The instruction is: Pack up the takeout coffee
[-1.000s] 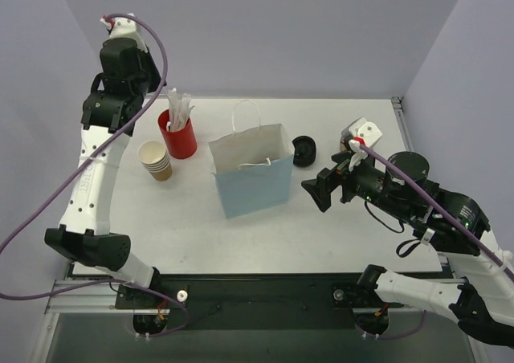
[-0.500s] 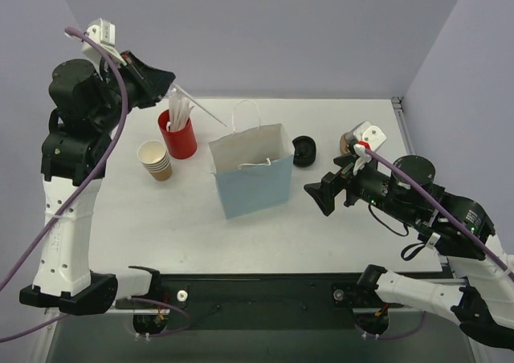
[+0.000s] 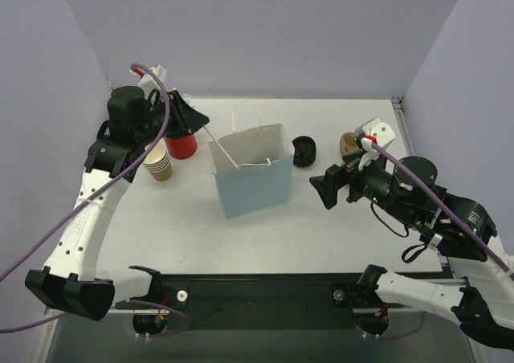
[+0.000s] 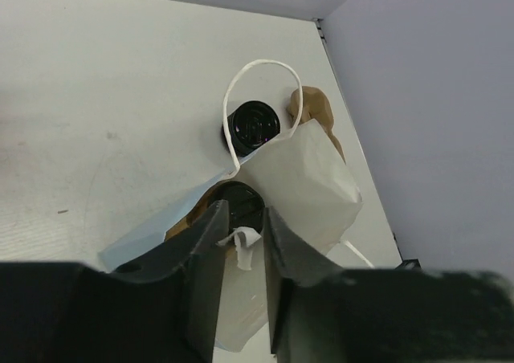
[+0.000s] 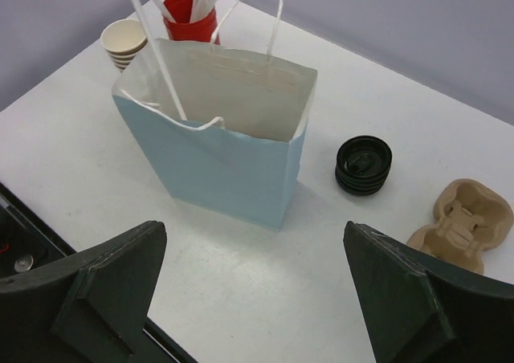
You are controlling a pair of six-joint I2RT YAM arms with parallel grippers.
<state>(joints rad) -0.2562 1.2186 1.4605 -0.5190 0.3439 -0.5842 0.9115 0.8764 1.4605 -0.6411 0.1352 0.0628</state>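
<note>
The takeout coffee (image 4: 238, 198), a tan cup with a black lid, stands inside the light-blue paper bag (image 3: 253, 182); it shows only in the left wrist view, through the bag's open mouth. My left gripper (image 3: 193, 120) hovers above the bag's left rim, letting go of a white wrapped straw (image 3: 221, 146) that slants down into the bag. The straw's torn end (image 4: 243, 242) sits between the fingers, and only the straw's lower part shows in the right wrist view. My right gripper (image 3: 325, 190) is open and empty, right of the bag (image 5: 217, 162).
A stack of loose black lids (image 3: 303, 151) lies right of the bag, with a tan pulp cup carrier (image 3: 349, 144) beyond it. A red cup of straws (image 3: 181, 144) and a stack of cream cups (image 3: 157, 162) stand left of the bag.
My left arm has swung from the back left corner toward the bag, carrying the straw; its tip now reaches into the bag's mouth. My right arm has barely moved.
</note>
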